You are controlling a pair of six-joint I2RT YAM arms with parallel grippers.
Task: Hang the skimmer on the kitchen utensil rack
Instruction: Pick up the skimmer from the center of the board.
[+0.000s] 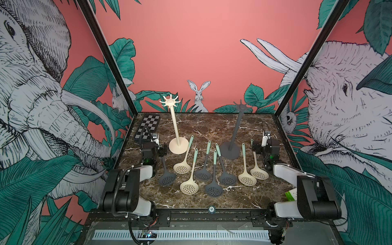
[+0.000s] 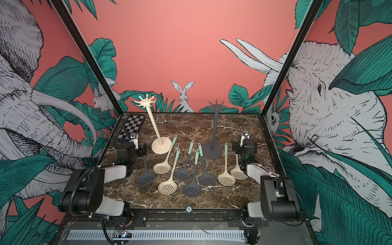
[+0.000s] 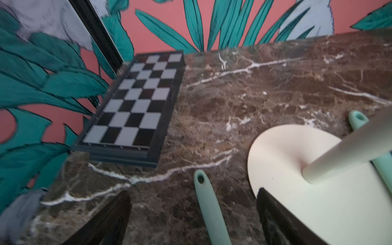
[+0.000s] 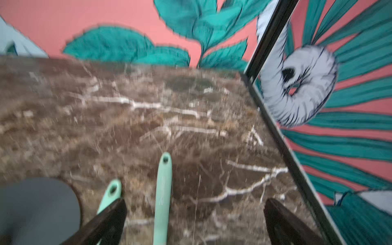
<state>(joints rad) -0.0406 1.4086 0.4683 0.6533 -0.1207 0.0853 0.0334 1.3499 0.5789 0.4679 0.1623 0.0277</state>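
Several skimmers with mint handles lie on the marble table [image 1: 212, 127], some with cream heads and some with grey. A cream utensil rack [image 1: 174, 125] and a grey rack [image 1: 235, 131] stand behind them. My left gripper [image 1: 162, 148] is open over the handle [image 3: 206, 210] of the leftmost grey skimmer [image 1: 167, 177]; the handle lies between the fingers, untouched. My right gripper [image 1: 255, 146] is open over the handle [image 4: 162, 197] of the rightmost cream skimmer [image 1: 259, 173], clear of both fingers. Nothing hangs on either rack.
A folded chessboard [image 1: 147, 129] lies at the back left corner, just behind the left arm. The cream rack's base [image 3: 297, 169] is close beside the left gripper. The grey rack's base [image 4: 38, 210] is close to the right gripper. A green and white object [image 1: 290, 195] sits by the right arm.
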